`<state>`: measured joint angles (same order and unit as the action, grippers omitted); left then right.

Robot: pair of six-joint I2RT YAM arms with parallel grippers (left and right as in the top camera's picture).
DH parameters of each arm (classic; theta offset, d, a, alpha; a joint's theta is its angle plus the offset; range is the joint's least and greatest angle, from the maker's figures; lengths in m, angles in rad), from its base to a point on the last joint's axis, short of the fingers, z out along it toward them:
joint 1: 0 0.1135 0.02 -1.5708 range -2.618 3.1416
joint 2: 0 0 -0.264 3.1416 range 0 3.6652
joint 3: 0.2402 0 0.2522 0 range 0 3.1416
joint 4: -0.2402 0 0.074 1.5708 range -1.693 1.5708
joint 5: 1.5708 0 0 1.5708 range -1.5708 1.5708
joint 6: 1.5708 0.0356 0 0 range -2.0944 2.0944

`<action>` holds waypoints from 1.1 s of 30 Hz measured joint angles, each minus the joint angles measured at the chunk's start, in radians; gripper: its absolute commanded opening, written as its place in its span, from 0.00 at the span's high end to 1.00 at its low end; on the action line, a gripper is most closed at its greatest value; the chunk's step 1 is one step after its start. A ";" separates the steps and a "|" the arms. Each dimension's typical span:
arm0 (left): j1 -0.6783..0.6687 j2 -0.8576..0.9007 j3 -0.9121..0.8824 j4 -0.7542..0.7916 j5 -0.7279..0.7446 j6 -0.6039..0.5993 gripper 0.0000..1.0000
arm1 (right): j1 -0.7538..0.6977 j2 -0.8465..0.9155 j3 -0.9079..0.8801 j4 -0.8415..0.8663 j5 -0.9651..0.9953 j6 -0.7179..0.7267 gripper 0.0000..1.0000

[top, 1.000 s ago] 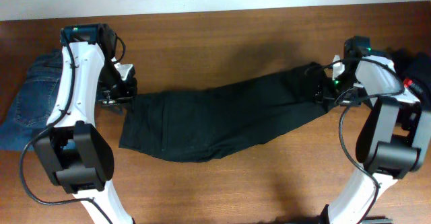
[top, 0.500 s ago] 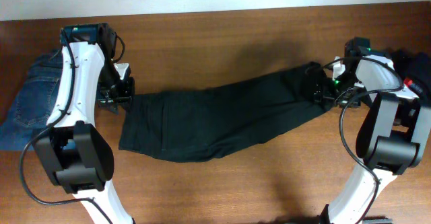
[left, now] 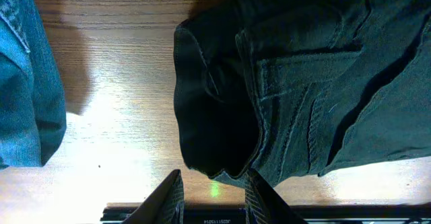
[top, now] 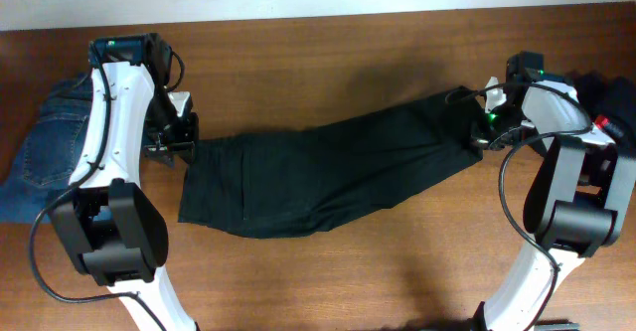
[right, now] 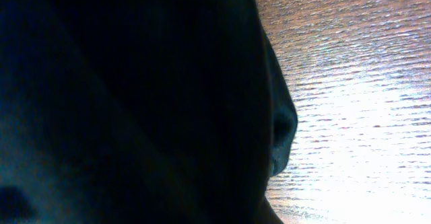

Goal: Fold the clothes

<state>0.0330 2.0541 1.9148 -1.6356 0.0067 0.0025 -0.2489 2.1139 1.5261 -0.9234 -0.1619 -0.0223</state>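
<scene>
Two arms: the left gripper (top: 182,138) sits at the waistband end of the black trousers (top: 318,177), and the right gripper (top: 479,124) sits at the far leg end, so the garment runs between them.
Trousers' place: they lie lengthways across the middle of the wooden table (top: 328,53), waist to the left and hems to the right, with the legs together and the whole length slightly bowed.
Left pincer: in the left wrist view the two fingers (left: 172,192) stand partly apart, bare table shows in the gap, and the waistband edge reaches down to their tips. They do not pinch it.
Right pincer: the right wrist view is filled with black cloth pressed close to the lens and no finger shows. Overhead the gripper sits on the leg end, but whether it is spread or pressed together cannot be told.
Other cloth: blue jeans (top: 45,147) lie at the left edge, apart from the trousers. A dark garment with a red label (top: 618,107) lies at the right edge, behind the right arm.
Step in hand: this looks like taking hold of the leg end, with the trousers laid long and no crosswise fold made yet.
Next move: it calls for a firm hold on the hems, then drawing that end out to the right, away from the waistband, keeping both legs together while the left end lies free.
</scene>
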 measured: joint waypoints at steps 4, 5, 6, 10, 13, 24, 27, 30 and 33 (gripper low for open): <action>0.000 0.000 0.000 0.006 0.000 0.000 0.72 | -0.012 -0.001 0.000 0.000 -0.009 0.016 0.96; 0.000 0.000 0.000 0.009 0.000 0.000 0.75 | -0.018 -0.002 0.000 0.002 -0.016 0.025 0.96; 0.000 0.000 0.000 0.011 0.000 0.000 0.76 | -0.025 -0.002 0.000 0.006 -0.024 0.034 0.96; 0.000 0.000 0.000 0.038 0.025 -0.003 0.79 | -0.085 -0.005 0.000 0.029 -0.035 0.057 0.96; 0.000 0.000 0.000 0.086 0.105 -0.004 0.83 | -0.153 -0.015 -0.004 0.032 -0.016 0.067 0.96; -0.114 0.000 -0.003 0.454 0.561 0.076 0.96 | -0.217 -0.036 -0.007 0.023 0.063 0.078 0.96; -0.210 0.000 -0.003 0.542 0.583 0.088 0.97 | -0.202 -0.037 -0.007 0.024 0.070 0.077 0.96; -0.283 0.000 -0.003 0.594 0.541 0.091 0.98 | -0.195 -0.037 -0.007 0.023 0.071 0.078 0.96; -0.329 0.000 -0.003 0.628 0.519 0.086 0.98 | -0.194 -0.037 -0.007 0.023 0.071 0.077 0.96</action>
<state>-0.2958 2.0541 1.9118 -1.0073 0.5259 0.0887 -0.4431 2.0766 1.5188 -0.9009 -0.0906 0.0551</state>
